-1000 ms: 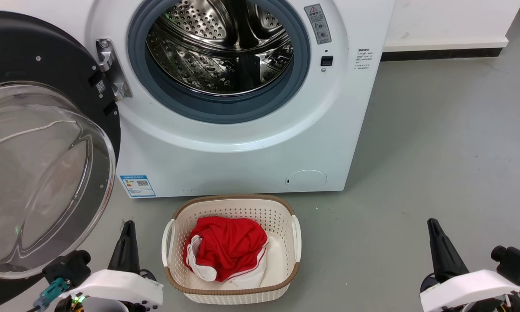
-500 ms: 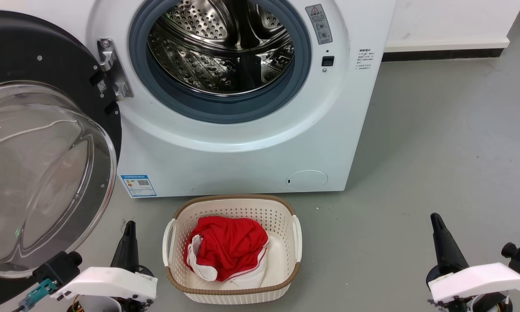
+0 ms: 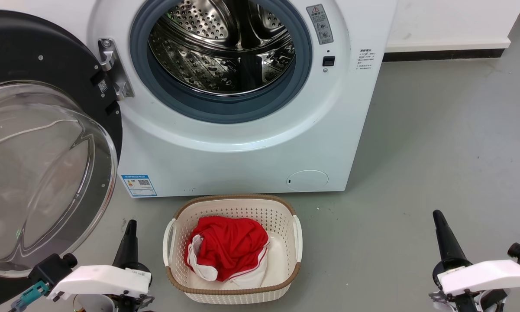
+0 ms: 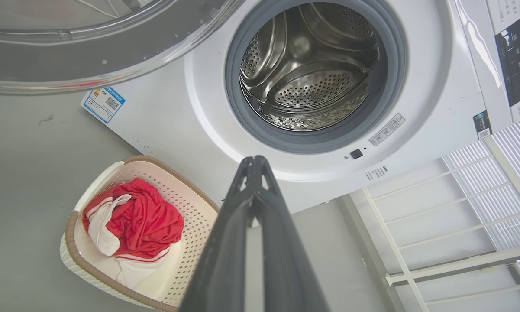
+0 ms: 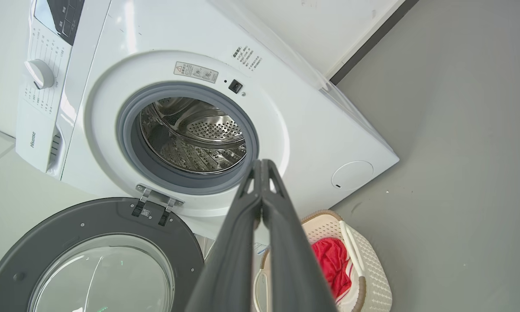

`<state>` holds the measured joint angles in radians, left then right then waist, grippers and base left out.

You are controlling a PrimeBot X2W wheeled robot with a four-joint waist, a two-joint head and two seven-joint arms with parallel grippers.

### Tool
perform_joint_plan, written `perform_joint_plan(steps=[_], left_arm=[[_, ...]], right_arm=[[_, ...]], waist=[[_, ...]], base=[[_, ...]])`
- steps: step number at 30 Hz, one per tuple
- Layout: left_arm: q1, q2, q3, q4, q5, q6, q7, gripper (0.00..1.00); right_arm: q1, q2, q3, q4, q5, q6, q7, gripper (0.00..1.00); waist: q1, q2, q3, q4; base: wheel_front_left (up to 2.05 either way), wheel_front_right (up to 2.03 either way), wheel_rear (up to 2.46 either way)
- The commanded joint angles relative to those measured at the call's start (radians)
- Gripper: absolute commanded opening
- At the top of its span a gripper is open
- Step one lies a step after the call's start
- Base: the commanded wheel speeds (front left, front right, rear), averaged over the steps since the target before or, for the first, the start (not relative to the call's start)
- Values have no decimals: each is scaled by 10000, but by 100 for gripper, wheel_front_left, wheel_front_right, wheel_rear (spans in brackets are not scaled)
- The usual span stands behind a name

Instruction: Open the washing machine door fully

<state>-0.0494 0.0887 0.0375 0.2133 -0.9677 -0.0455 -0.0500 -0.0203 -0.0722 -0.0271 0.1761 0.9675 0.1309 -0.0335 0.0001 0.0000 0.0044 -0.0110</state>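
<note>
While the washing machine door (image 3: 26, 47) stands wide at nine o'clock, the left gripper (image 4: 254, 161), pinched together and empty like the right gripper (image 5: 262, 164), might bump its glass when rising.

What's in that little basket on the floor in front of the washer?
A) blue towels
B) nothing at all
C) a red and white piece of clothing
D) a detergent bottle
C: a red garment with white trim lies bunched inside the cream basket, which stands before the washing machine.
</note>
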Motion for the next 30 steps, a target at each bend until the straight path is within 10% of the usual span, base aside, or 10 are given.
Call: perform_joint_plan(steps=[1,30], left_arm=[[-284,12,73,-71,-350,-83,85,0],[-479,-191,438,126,-3396,-485,881,0]], right_arm=[[-240,-78,-49,-33,387,0,82,0],[-581,-69,-282,320,3571,-1,634,0]], waist=[[-1,0,0,3],[-1,0,-6,48]], base=[[0,0,0],[0,0,0]])
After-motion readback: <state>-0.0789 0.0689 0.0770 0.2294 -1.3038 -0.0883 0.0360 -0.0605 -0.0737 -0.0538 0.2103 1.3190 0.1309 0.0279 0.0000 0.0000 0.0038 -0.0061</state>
